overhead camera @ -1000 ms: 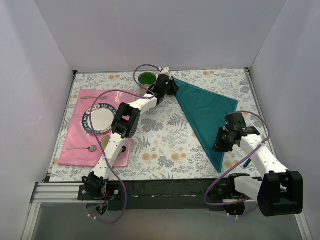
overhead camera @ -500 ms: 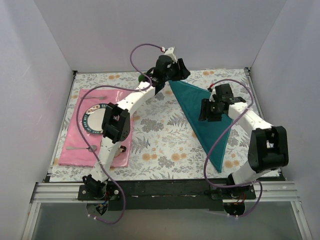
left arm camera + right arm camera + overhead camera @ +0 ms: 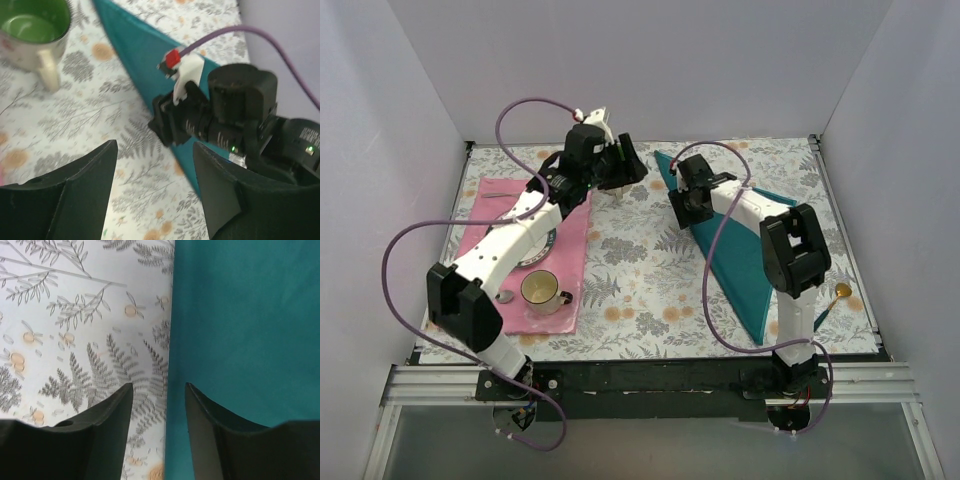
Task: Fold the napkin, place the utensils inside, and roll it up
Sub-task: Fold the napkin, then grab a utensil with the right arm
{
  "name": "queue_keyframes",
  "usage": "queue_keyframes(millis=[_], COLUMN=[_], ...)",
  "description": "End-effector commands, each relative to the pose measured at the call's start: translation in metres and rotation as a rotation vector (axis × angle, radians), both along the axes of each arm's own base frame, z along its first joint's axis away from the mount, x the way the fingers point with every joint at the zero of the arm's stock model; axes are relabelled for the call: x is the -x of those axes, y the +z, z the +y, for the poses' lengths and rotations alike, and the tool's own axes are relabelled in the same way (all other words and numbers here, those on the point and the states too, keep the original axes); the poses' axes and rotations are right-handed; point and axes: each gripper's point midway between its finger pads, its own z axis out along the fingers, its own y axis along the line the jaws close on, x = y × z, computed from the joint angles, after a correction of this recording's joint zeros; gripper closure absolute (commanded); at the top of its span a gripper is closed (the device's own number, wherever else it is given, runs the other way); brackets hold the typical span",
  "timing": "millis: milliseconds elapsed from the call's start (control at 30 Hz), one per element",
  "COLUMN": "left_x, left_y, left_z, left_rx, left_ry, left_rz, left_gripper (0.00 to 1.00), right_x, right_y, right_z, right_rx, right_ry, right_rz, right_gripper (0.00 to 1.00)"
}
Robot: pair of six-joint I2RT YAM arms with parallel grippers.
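Your floral table [image 3: 650, 270] sits between white walls [image 3: 620, 70]. On it lie one teal napkin [image 3: 745, 280], folded to a triangle right of centre, one pink placemat [image 3: 568, 255] on the left, two mugs [image 3: 542, 290] and one green-handled utensil [image 3: 828, 305] beside the napkin. Your left hand [image 3: 625, 165] and right hand [image 3: 682, 208], at the napkin's far corner and right side a second ago, now sit further left, fingers wide, holding nothing.

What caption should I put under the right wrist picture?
Right gripper, jaws open, above the edge of the teal napkin on a flowery tablecloth.
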Motion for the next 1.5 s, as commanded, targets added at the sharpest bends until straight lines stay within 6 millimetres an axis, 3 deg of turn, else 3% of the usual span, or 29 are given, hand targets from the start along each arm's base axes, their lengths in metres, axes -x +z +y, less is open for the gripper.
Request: queue_keyframes(millis=[0,67,133,167,200,267,300,367,400,433,467,500,533,600,633,700,867,967,1267,1333,1367,1467], left_x=[0.026,0.034,0.039,0.04,0.044,0.049,0.05,0.055,0.054,0.057,0.057,0.056,0.056,0.057,0.057,0.057,0.057,0.058,0.058,0.059,0.059,0.059], left_y=[0.009,0.009,0.003,0.002,0.002,0.0,0.001,-0.003,-0.006,-0.009,-0.012,-0.017,-0.019,-0.021,-0.021,-0.021,-0.023,-0.023,-0.028,-0.027,-0.029,-0.028], left_z=[0.041,0.049,0.052,0.053,0.047,0.039,0.035,0.023,0.019,0.014,0.011,0.008,0.005,0.001,0.0,-0.002,-0.006,-0.008,-0.009,-0.01,-0.01,-0.011], left_rx=[-0.03,-0.035,-0.036,-0.032,-0.017,0.011,0.028,0.055,0.061,0.073,0.077,0.078,0.086,0.097,0.099,0.102,0.107,0.112,0.118,0.123,0.124,0.131], left_ry=[0.076,0.082,0.082,0.079,0.05,0.003,-0.015,-0.079,-0.093,-0.122,-0.135,-0.144,-0.159,-0.177,-0.183,-0.191,-0.21,-0.218,-0.212,-0.213,-0.21,-0.213], left_rz=[-0.014,-0.015,-0.006,-0.002,0.004,0.015,0.013,0.041,0.048,0.065,0.075,0.089,0.098,0.105,0.106,0.108,0.128,0.135,0.16,0.16,0.166,0.169], left_gripper=[0.38,0.38,0.38,0.37,0.38,0.38,0.38,0.38,0.38,0.38,0.38,0.38,0.38,0.38,0.38,0.38,0.38,0.38,0.38,0.38,0.38,0.38], right_x=[-0.021,-0.02,-0.019,-0.01,-0.011,0.001,0.017,0.038,0.057,0.069,0.078,0.083,0.108,0.127,0.144,0.159,0.189,0.198,0.219,0.219,0.219,0.219], right_y=[0.003,0.005,0.02,0.02,0.037,0.045,0.046,0.039,0.036,0.032,0.03,0.043,0.023,0.027,0.016,0.014,0.012,0.001,-0.035,-0.043,-0.045,-0.051], right_z=[0.005,0.005,-0.004,-0.016,-0.037,-0.066,-0.094,-0.118,-0.143,-0.156,-0.172,-0.196,-0.208,-0.245,-0.254,-0.275,-0.316,-0.328,-0.334,-0.33,-0.327,-0.322], right_rx=[0.111,0.109,0.08,0.093,0.087,0.076,0.031,-0.051,-0.101,-0.112,-0.105,-0.137,-0.119,-0.1,-0.072,-0.058,0.041,0.02,0.008,-0.012,-0.029,-0.046], right_ry=[0.034,0.016,-0.089,-0.144,-0.272,-0.417,-0.542,-0.623,-0.706,-0.763,-0.814,-0.89,-0.943,-1.074,-1.114,-1.202,-1.391,-1.468,-1.5,-1.483,-1.478,-1.469], right_rz=[-0.061,-0.061,-0.079,-0.058,-0.085,-0.058,-0.01,0.05,0.073,0.08,0.065,0.002,0.047,-0.016,0.001,-0.013,0.009,0.02,0.104,0.102,0.115,0.139], right_gripper=[0.5,0.52,0.5,0.5,0.47,0.46,0.45,0.45,0.46,0.46,0.46,0.46,0.45,0.41,0.37,0.28,0.25,0.15,0.26,0.32,0.45,0.68])
